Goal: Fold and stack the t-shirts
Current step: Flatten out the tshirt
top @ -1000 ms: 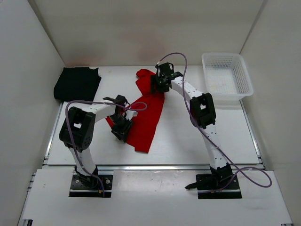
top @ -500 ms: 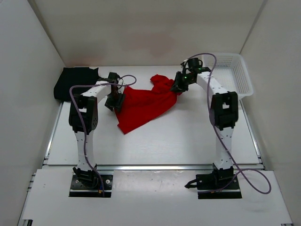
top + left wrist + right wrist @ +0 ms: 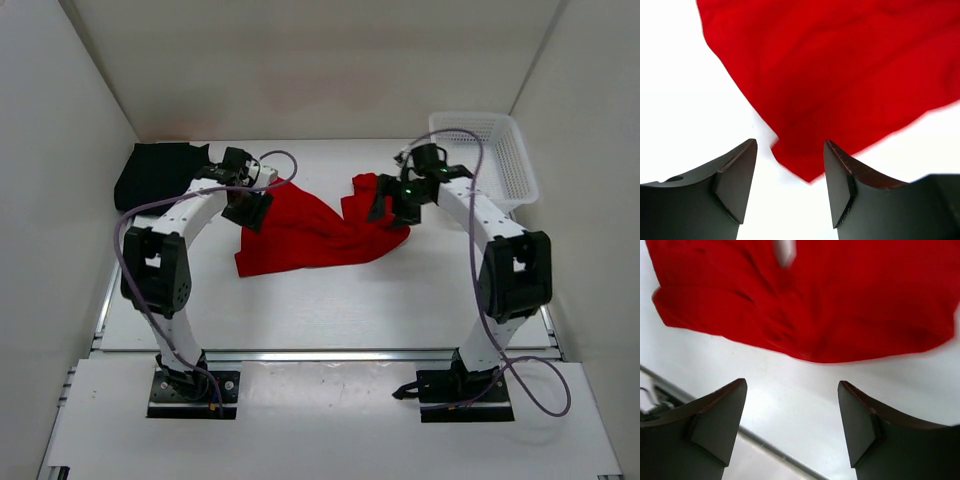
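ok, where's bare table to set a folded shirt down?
Free: the wide near strip of table between the red t-shirt and the front rail, and the middle far strip behind it. Crowded: far left, black t-shirt beside the left gripper; far right, basket beside the right gripper.

Across the lower middle of the top view the bare table point(image 3: 350, 300) gives me open passage. The red t-shirt point(image 3: 310, 232) sprawls across the centre. Upper left the black t-shirt point(image 3: 160, 175) fills the corner; upper right stands the white basket point(image 3: 510, 200) — side walls point(image 3: 60, 220) hem both edges.
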